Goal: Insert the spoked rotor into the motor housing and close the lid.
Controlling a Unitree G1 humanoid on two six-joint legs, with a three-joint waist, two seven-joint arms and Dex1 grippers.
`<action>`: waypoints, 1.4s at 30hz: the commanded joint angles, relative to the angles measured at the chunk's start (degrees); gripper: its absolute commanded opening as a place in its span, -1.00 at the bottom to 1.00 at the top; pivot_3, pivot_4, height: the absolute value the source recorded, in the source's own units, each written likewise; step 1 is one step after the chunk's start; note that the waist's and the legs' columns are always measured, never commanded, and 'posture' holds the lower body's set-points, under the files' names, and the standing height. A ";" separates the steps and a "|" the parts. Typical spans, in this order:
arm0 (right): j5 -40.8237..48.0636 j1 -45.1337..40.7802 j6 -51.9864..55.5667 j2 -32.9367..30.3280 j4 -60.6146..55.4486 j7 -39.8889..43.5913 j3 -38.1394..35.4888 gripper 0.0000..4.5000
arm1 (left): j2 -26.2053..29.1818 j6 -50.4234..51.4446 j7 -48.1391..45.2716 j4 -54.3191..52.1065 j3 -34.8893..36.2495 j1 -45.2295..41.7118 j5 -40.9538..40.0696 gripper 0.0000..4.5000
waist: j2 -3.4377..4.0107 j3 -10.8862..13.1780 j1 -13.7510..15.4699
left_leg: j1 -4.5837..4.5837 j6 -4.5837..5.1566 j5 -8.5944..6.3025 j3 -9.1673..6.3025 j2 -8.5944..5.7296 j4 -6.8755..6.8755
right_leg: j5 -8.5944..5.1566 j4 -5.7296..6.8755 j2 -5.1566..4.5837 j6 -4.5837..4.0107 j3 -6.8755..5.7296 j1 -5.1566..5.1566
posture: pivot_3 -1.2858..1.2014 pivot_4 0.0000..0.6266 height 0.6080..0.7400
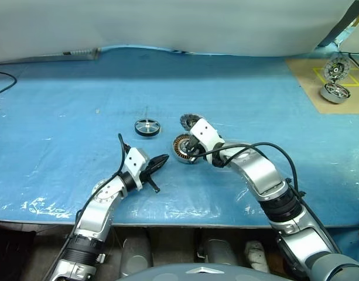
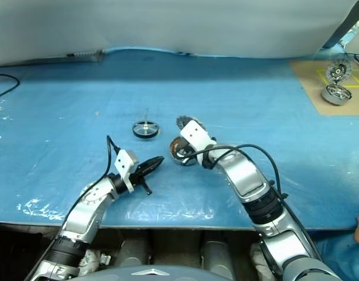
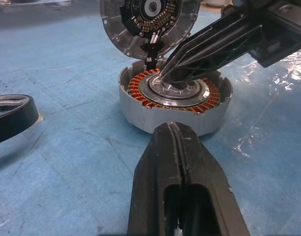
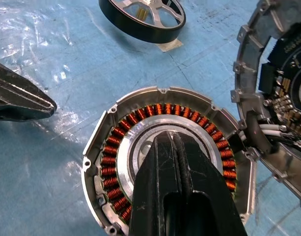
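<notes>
Right gripper (image 1: 192, 153), fingers pressed together and holding nothing, is seen from the head view tipped into the motor housing (image 1: 182, 147); left gripper (image 1: 157, 163), likewise closed and empty, is held just beside it. Spoked rotor (image 1: 147, 127) lies apart on the blue plastic-covered counter (image 1: 62, 117).

Left wrist view: lid (image 3: 149, 24) is stood open behind the copper windings (image 3: 135, 88).

Right wrist view: fingertips sit over the hub. Risk judged: windings scraped, or housing pushed across the slick sheet.

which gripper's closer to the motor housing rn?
Right. The right gripper, shut, has its tips down in the centre of the motor housing; the left gripper, shut, sits apart, pointing at it.
</notes>
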 commanded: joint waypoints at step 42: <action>0.28 0.13 0.53 1.66 -1.21 -1.63 -4.03 -0.99 | -0.01 -1.23 -0.04 -0.64 -0.95 0.97 0.08 -1.00 | 0.00 0.00 -0.02 | 0.04 0.00 0.00 0.03 0.00 -0.04 | -0.01 -0.02 0.00 0.00 0.02 0.00 | 0.03 -0.52 1.00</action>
